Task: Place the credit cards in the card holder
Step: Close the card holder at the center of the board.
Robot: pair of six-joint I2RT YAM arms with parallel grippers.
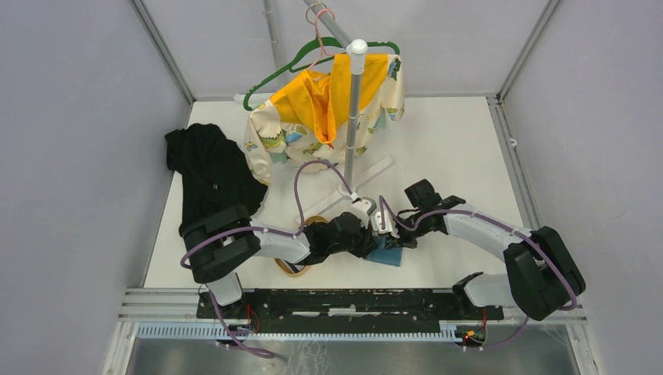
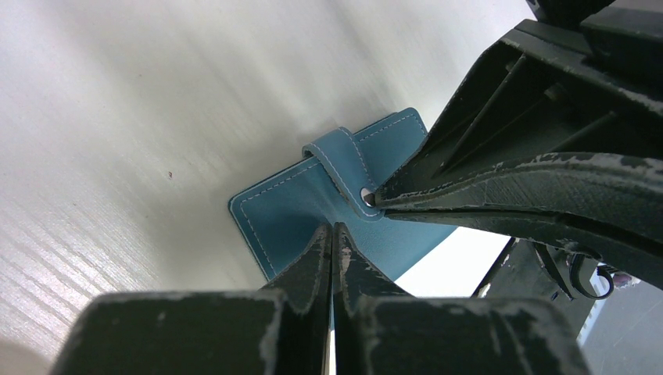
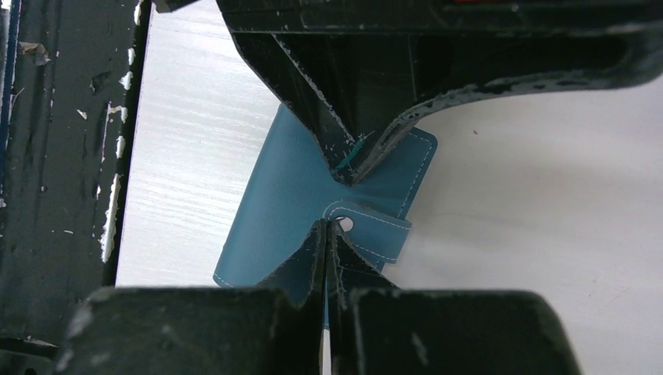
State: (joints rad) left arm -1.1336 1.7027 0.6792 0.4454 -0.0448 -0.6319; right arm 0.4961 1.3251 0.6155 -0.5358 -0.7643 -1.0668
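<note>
Two pinched tips, left claw (image 2: pixel 332 230), right claw (image 3: pixel 324 226), meeting on card holder (image 2: pixel 289 211)

No text, label, brand, number or sign can be read anywhere, neither on the plain teal card holder (image 2: pixel 289 207) nor on the printed shirt (image 1: pixel 270 137) hanging at the far side.

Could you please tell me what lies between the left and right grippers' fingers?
Between the shut left gripper and right gripper lies only a short teal strip of the card holder, beside the snap on its tab, seen in both wrist views.
</note>
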